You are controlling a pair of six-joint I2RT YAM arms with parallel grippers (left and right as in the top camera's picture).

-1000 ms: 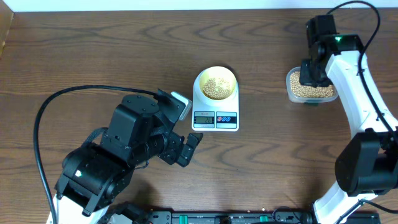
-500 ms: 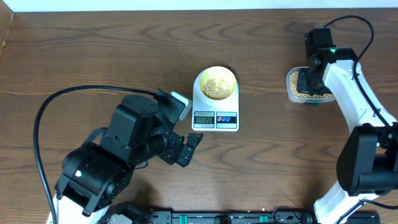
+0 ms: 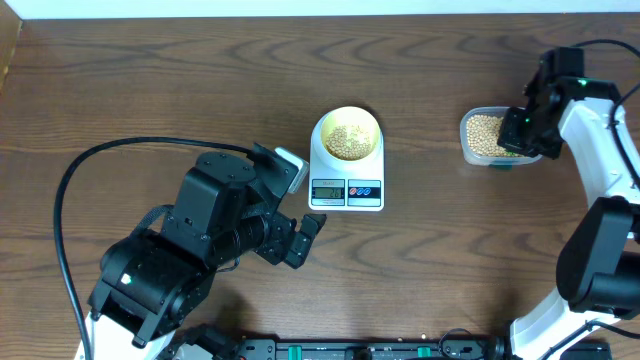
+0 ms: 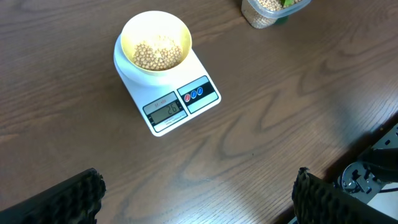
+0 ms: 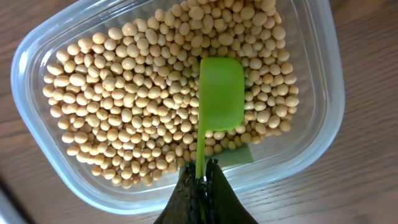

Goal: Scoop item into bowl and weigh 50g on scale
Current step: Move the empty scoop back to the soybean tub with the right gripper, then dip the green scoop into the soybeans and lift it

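A pale yellow bowl (image 3: 347, 134) holding some beans stands on the white scale (image 3: 346, 187) at the table's middle; both also show in the left wrist view, the bowl (image 4: 156, 42) on the scale (image 4: 169, 93), whose display reads 26. The beans (image 5: 137, 93) fill a clear container (image 3: 484, 137) at the right. My right gripper (image 5: 201, 177) is shut on the handle of a green scoop (image 5: 219, 93), whose bowl lies face down on the beans. In the overhead view the right gripper (image 3: 520, 128) is over the container's right side. My left gripper (image 4: 196, 193) is open and empty, over bare table in front of the scale.
The clear container (image 4: 268, 11) shows at the top of the left wrist view. The left arm's bulk (image 3: 210, 240) sits front left with a black cable looping beside it. The table's front edge and robot base (image 4: 373, 168) are near the left gripper.
My right gripper has turned and moved lower over the container. The left arm, bowl and scale have not moved.
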